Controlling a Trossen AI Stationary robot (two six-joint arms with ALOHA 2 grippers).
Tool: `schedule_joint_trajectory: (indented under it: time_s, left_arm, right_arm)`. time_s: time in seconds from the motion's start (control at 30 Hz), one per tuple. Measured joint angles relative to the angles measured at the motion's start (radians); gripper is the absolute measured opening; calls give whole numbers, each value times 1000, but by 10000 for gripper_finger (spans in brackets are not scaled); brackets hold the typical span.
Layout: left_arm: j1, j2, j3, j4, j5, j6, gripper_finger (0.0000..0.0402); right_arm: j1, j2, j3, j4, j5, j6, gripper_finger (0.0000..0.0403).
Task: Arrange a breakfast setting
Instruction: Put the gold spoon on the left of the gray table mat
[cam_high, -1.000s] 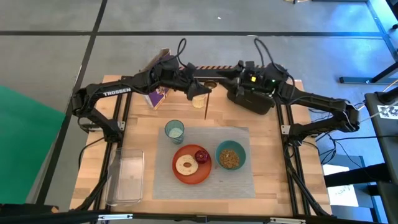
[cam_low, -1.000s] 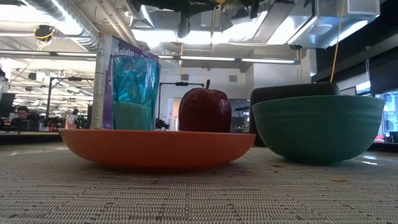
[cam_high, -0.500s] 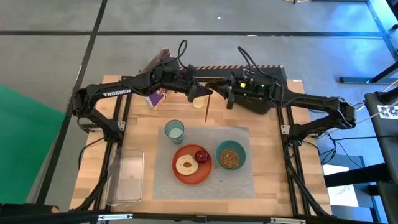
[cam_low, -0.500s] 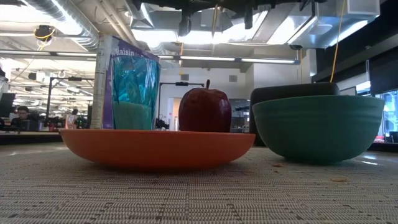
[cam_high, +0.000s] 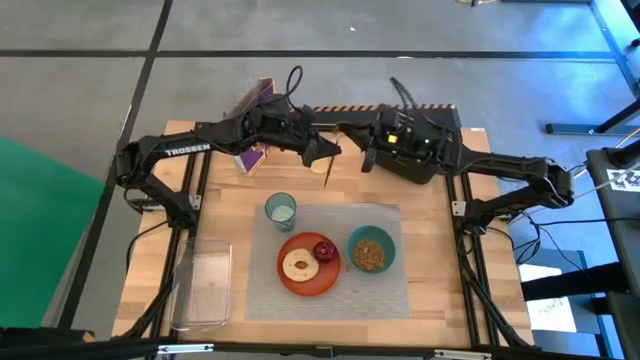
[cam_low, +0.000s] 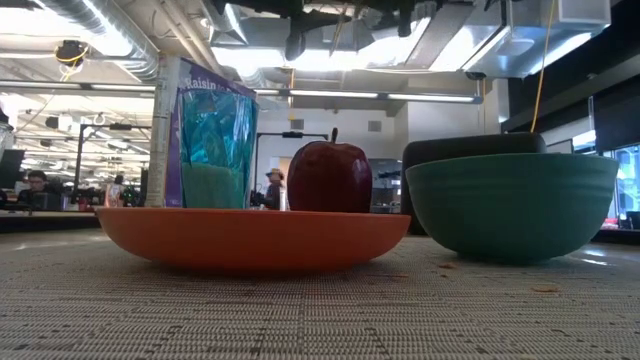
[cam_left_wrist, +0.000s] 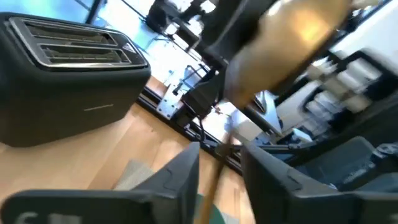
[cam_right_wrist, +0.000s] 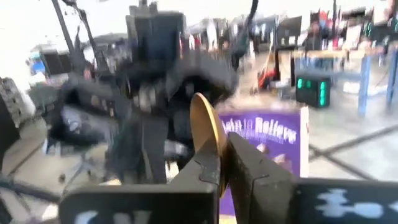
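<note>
The gold spoon (cam_high: 329, 168) hangs in the air over the far middle of the table. My right gripper (cam_right_wrist: 222, 146) is shut on its bowl. My left gripper (cam_left_wrist: 219, 171) is open; its fingers stand on either side of the spoon's handle (cam_left_wrist: 214, 180) with a gap showing. On the grey placemat (cam_high: 385, 290) sit the orange plate (cam_high: 300, 287) with the bagel (cam_high: 299, 265) and the red fruit (cam_high: 325, 250), and the teal bowl (cam_high: 352, 243) of cereal (cam_high: 369, 256). The pale blue cup (cam_high: 281, 209) stands at the mat's far left corner. My right gripper pinches the spoon's bowl (cam_right_wrist: 202, 121) between its two fingers, which close on the bowl's two faces. The fingers come in about level from the table's right side. The spoon is clear of the table, with its handle (cam_high: 328, 172) slanting down toward the near side.
The black toaster (cam_left_wrist: 68, 87) stands at the far edge under my right arm. The purple cereal box (cam_high: 255, 155) stands at the far left under my left arm. A clear tray (cam_high: 203, 285) lies near the left edge. People show in the room behind.
My right gripper has moved toward the table's left, away from the toaster, and has come up to the spoon's bowl beside my left gripper. The spoon has stayed in the air at about the same place.
</note>
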Motion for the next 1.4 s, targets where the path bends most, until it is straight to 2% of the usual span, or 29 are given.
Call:
schedule_joint_trajectory:
  time_s: [0.1,0.23,0.33,0.5,0.63,0.8,0.93,1.07,1.27,1.4]
  left_arm:
    - [-16,0,-1,0,-53,-2,130]
    - [-27,0,-1,11,-111,-3,122]
    - [-28,0,-1,6,-129,-9,92]
    - [-34,-32,-1,-19,-142,-24,18]
    - [-52,-95,-1,-118,-215,-39,15]
    - [-113,-224,-2,-367,-368,-79,14]
    - [-255,-332,-1,-551,-528,-207,14]
    - [-466,-393,-1,-701,-771,-425,14]
    - [-784,-392,-1,-887,-1114,-793,22]
    - [-933,-343,-2,-1065,-1211,-1063,23]
  right_arm:
    - [-1,-4,2,37,-3,-11,5]
    - [-1,-2,1,19,-6,-17,4]
    - [-1,-2,1,25,-8,-24,4]
    - [-3,-1,1,15,-18,36,20]
    - [-2,-2,1,3,-25,58,55]
    - [-1,-21,1,4,-2,61,123]
    - [0,-51,2,-18,79,63,173]
    - [-1,-72,2,-49,156,64,200]
    - [-24,-94,2,-117,183,76,202]
    - [-49,-94,1,-154,178,113,198]
